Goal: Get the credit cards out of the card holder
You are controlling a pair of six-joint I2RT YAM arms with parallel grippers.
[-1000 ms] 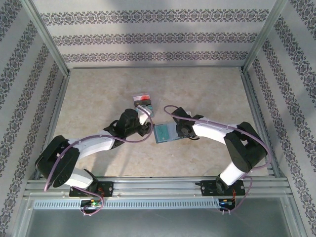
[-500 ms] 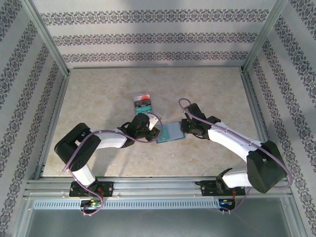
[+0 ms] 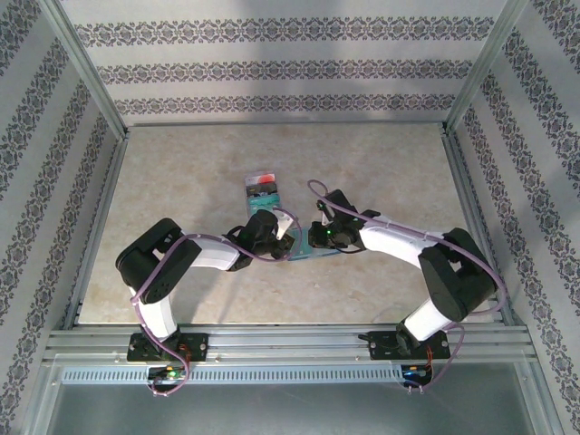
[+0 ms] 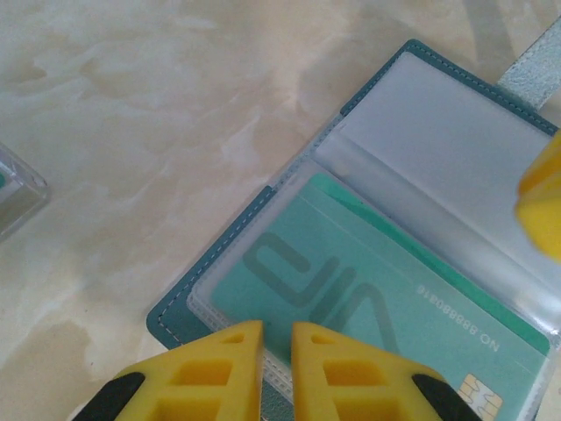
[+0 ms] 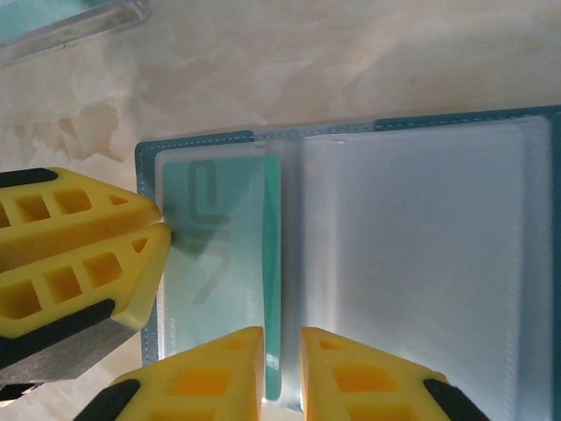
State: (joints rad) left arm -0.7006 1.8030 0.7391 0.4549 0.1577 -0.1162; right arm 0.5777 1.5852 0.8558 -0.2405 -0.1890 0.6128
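The card holder (image 3: 306,246) lies open on the table between my two grippers, a teal-edged wallet (image 4: 175,316) with clear plastic sleeves (image 5: 421,263). One teal-green credit card (image 4: 351,263) sits in a sleeve, and its long edge (image 5: 273,289) pokes out towards the fold. My left gripper (image 4: 276,346) is at the sleeve's outer edge, its tips (image 5: 162,226) slightly apart there. My right gripper (image 5: 282,346) hovers part open above the card's exposed edge near the fold. In the top view the left gripper (image 3: 290,237) and the right gripper (image 3: 319,240) almost meet over the holder.
A clear plastic case (image 3: 261,188) with red and dark cards lies just beyond the holder, and its corner shows in both wrist views (image 4: 13,197) (image 5: 70,22). The beige marble tabletop (image 3: 181,181) is fenced by metal frame rails (image 3: 100,199).
The right gripper swung out to the right, then back left over the holder. The left gripper came down onto its left edge. Both pairs of jaws narrowed.
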